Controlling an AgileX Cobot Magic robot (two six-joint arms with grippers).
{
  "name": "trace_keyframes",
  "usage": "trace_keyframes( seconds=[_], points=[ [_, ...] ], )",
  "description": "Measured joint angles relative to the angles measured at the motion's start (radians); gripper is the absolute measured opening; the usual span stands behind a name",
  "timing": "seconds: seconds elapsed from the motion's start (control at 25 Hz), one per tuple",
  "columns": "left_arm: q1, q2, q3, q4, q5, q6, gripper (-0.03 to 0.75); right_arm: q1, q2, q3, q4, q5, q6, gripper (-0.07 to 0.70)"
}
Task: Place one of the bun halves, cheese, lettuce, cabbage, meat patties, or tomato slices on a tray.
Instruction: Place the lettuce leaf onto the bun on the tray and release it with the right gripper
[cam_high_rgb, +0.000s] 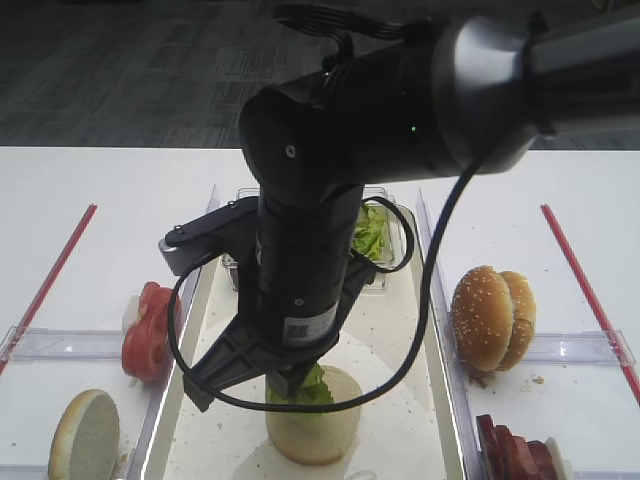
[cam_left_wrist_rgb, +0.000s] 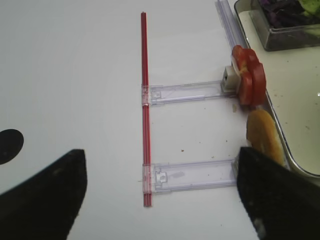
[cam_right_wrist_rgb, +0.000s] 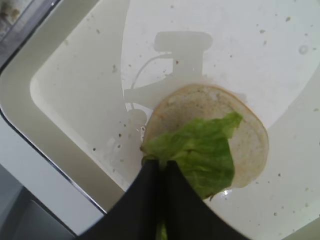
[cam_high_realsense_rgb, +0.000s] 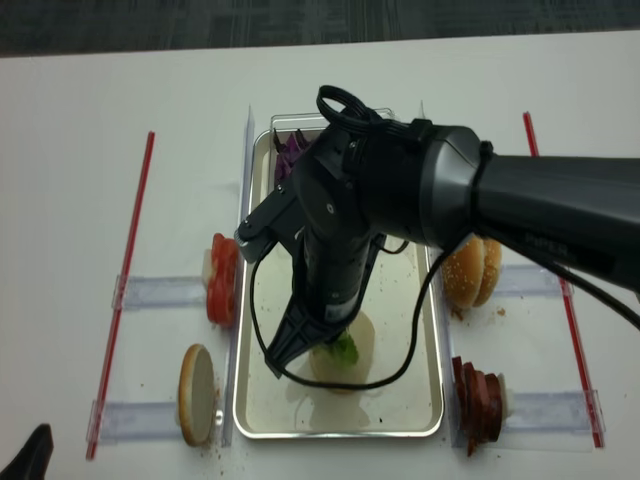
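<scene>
Directly beneath the right gripper (cam_right_wrist_rgb: 162, 167), whose jaws are pinched shut on 1 lettuce leaf (cam_right_wrist_rgb: 200, 155), lies a bun half (cam_right_wrist_rgb: 250, 140) on the tray (cam_right_wrist_rgb: 75, 125), so placing is underway and release probably comes next.

Bright light from above throws a sharp arm shadow on the tray (cam_right_wrist_rgb: 60, 115), beside the bun; the close arm looks blurry.
</scene>
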Motion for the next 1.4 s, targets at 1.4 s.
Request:
trace_keyframes(
  seconds=[1.4],
  points=[
    [0.0, 0.0, 0.0, 0.0, 0.0, 0.0, 0.564, -0.045, 0.0, 0.0, 0.0, 0.061, 0.0, 0.056]
  ],
)
